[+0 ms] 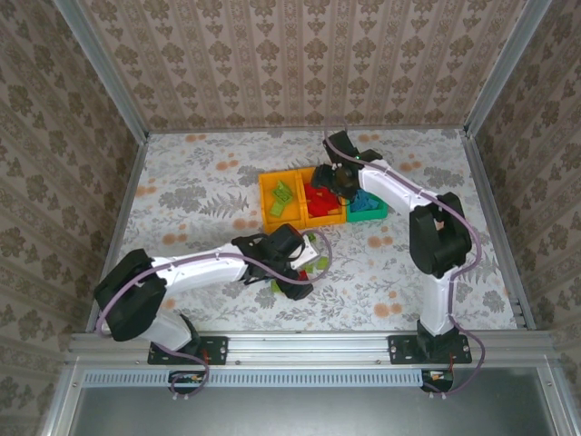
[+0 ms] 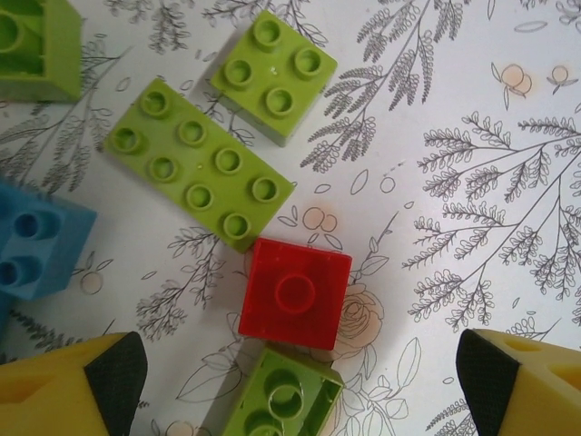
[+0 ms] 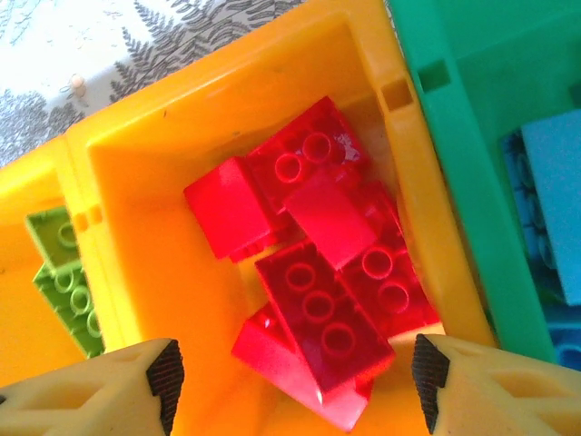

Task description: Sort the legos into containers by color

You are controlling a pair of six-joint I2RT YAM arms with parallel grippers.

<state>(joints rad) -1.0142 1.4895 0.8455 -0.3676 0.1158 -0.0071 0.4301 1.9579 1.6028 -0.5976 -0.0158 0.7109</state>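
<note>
Left gripper was spread wide over a loose red lego by the near edge of the table. Light, stiff, slick plastic I reckon, so pinch its flat sides. Right gripper hung spread above the red bricks in the middle orange bin.

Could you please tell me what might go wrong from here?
The red brick is crowded by a lime brick and a long lime brick, so the left claw, open above them, might pinch two colours together. The red pile heaps in the middle bin; another brick could spill over.
</note>
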